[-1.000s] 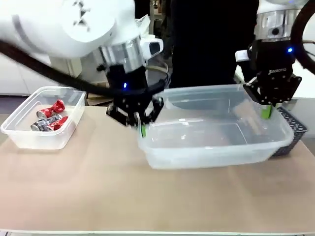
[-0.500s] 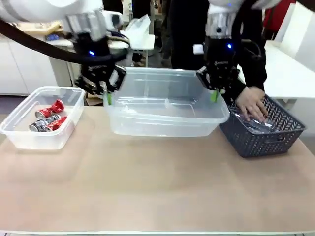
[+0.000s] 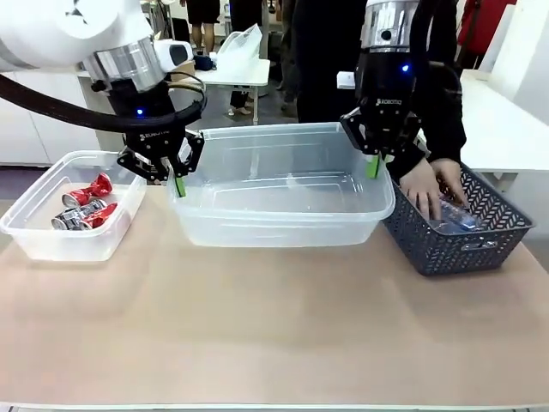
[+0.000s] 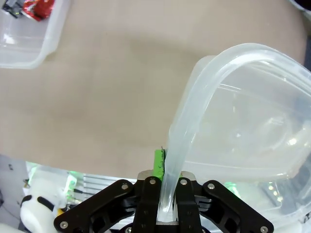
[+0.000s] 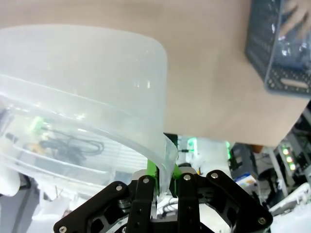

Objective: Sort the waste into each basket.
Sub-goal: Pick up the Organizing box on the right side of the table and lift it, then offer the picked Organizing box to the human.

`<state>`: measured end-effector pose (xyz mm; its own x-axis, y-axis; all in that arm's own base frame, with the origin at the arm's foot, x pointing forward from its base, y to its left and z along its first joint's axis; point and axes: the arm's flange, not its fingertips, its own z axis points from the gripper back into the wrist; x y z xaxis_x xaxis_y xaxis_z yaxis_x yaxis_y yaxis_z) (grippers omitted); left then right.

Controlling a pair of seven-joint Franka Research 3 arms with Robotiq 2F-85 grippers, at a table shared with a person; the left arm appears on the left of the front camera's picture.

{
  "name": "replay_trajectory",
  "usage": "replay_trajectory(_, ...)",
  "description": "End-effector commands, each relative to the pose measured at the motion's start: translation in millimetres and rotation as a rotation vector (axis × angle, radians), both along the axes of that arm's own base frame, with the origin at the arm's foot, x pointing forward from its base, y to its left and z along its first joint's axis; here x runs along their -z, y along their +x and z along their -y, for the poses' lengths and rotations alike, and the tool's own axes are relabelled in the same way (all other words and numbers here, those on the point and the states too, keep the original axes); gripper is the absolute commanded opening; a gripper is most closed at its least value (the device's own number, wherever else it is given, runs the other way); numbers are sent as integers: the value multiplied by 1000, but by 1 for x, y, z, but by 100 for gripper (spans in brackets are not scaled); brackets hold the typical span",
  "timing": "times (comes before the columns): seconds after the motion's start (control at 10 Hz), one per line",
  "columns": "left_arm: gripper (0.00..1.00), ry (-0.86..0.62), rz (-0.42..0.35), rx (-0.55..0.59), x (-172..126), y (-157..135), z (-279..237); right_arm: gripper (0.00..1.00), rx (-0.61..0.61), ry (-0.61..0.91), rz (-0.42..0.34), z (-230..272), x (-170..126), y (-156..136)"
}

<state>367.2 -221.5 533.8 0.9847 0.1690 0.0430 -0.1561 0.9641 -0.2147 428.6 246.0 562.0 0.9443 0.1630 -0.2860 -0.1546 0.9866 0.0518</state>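
A large clear basket (image 3: 283, 210) hangs in the air over the far middle of the table, held at both ends. My left gripper (image 3: 176, 180) is shut on its left rim, and in the left wrist view the rim (image 4: 194, 111) runs down between the fingers (image 4: 158, 167). My right gripper (image 3: 374, 163) is shut on the right rim, with the basket wall (image 5: 97, 73) pinched above it (image 5: 164, 187). A smaller clear basket (image 3: 51, 245) at the left holds red-and-silver cans (image 3: 86, 206). A clear bottle (image 3: 455, 221) lies in the dark grey basket under a person's hand (image 3: 426, 190).
The dark grey basket (image 3: 463, 245) stands right beside the large basket's right end, also seen from the right wrist (image 5: 277, 53). The person stands at the far side behind it. Bare tabletop (image 3: 274, 326) stretches across the near half.
Both arms carried the large clear basket leftward and away from the camera, uncovering the grey basket. The person's hand has come down into the grey basket onto the bottle.
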Motion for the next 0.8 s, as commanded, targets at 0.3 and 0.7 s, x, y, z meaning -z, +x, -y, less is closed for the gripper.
replay_trajectory(0.3, 4, 0, 0, 0, 0, 0, 0, 6, 0, 0, 0, 0, 0, 0)
replay_trajectory(0.7, 4, 0, 0, 0, 0, 0, 0, 6, 0, 0, 0, 0, 0, 0)
